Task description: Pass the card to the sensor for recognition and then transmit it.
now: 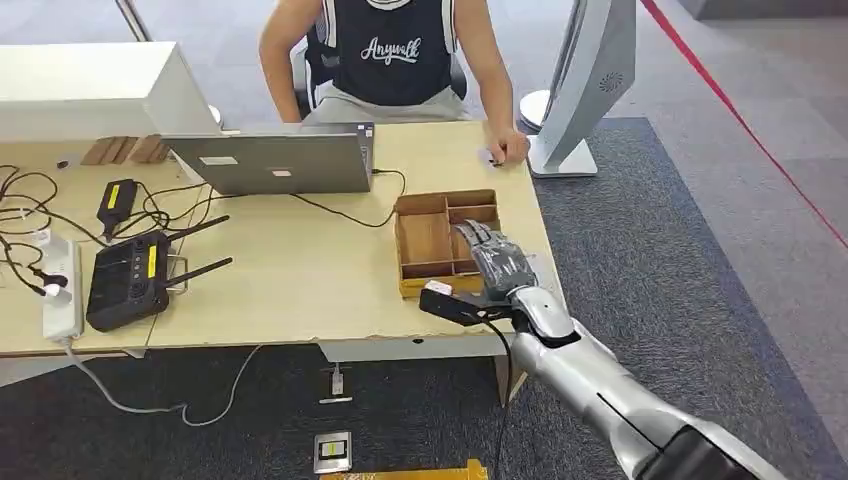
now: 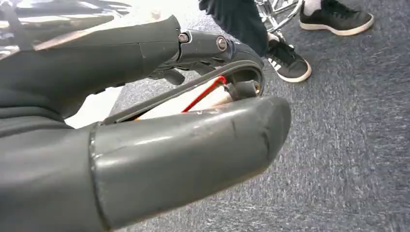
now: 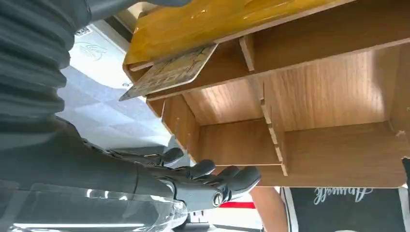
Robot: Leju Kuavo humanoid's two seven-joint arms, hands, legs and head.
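A wooden compartment tray (image 1: 425, 240) sits at the table's right front corner. My right hand (image 1: 495, 258) hovers over the tray's right side, fingers stretched out and holding nothing. In the right wrist view a pale printed card (image 3: 169, 72) leans tilted in a compartment beside the tray's yellow front wall (image 3: 212, 21), apart from my fingers (image 3: 212, 179). My left hand (image 2: 193, 53) hangs over the carpet, its fingers extended with nothing in them. A person's hand (image 1: 508, 148) rests on the table's far right corner by a small object.
A person sits behind the table. A laptop (image 1: 275, 160), a black router (image 1: 130, 278), a power strip (image 1: 60, 290) and cables cover the table's left. A white stand (image 1: 585, 85) rises at the far right corner. The person's shoes (image 2: 290, 63) stand on the carpet.
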